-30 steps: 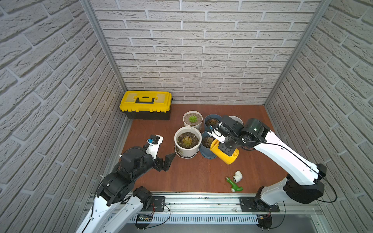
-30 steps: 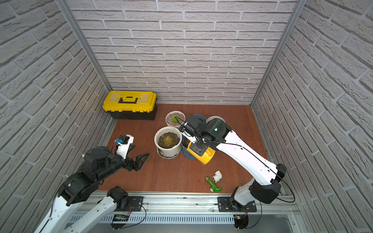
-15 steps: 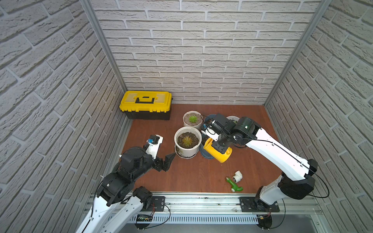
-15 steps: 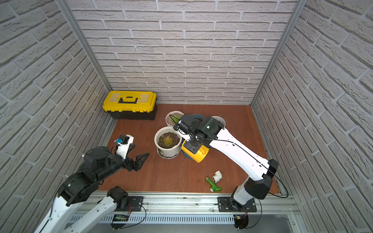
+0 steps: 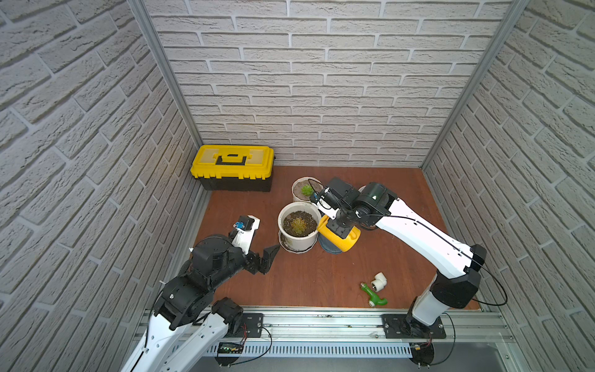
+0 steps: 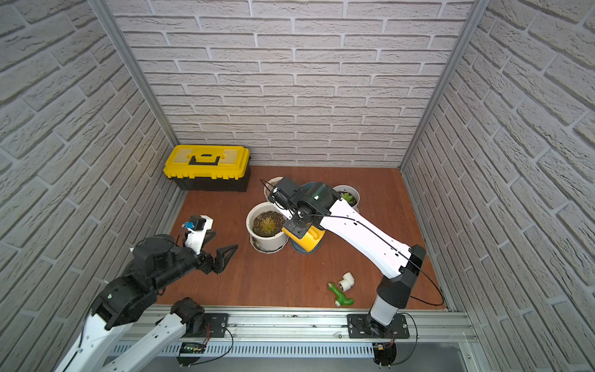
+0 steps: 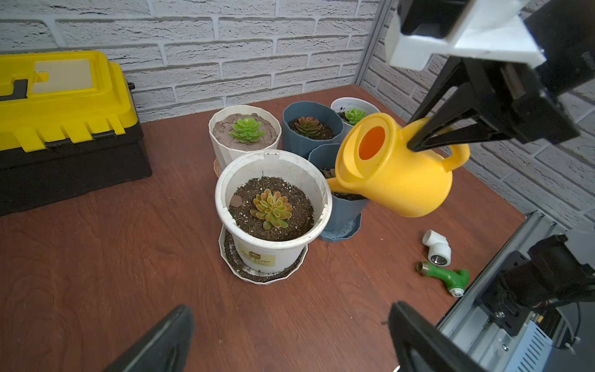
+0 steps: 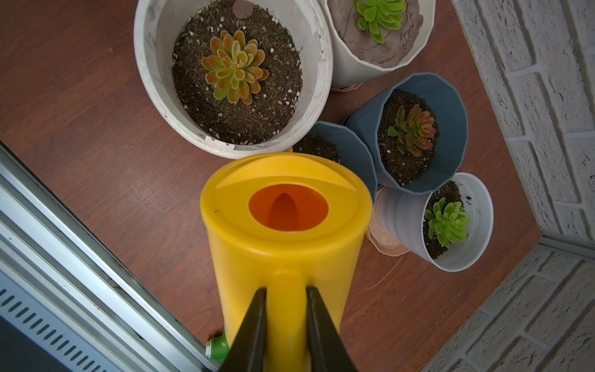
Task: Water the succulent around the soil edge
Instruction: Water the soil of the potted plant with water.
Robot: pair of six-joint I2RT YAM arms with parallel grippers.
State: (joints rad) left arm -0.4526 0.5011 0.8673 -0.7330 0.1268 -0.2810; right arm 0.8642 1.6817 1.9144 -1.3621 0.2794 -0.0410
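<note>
The succulent [image 5: 298, 225] [image 7: 271, 207] [image 8: 234, 66], an orange-green rosette, grows in a wide white pot [image 5: 297, 243] [image 7: 222, 193] on a saucer. The soil edge [image 7: 299, 199] [image 8: 193, 106] is dark, coarse and grit-flecked, just inside the rim. My right gripper [image 8: 286, 290] is shut on the handle of a yellow watering can [image 5: 341, 240] [image 7: 396, 174] [image 8: 283, 244]. The can is tilted toward the pot, its spout at the pot's right rim. I see no water falling. My left gripper [image 7: 289, 307] is open and empty, high over the table to the left of the pot.
Behind the wide pot stand a ribbed white pot [image 5: 306, 190] with a green succulent, two blue pots [image 7: 309, 128] and a small white pot [image 7: 354, 112]. A yellow toolbox [image 5: 233, 164] sits at the back left. A white pipe elbow [image 5: 378, 280] and a green fitting [image 5: 373, 294] lie near the front rail.
My right arm has carried the watering can leftward, up against the wide white pot. The left arm has not moved.
</note>
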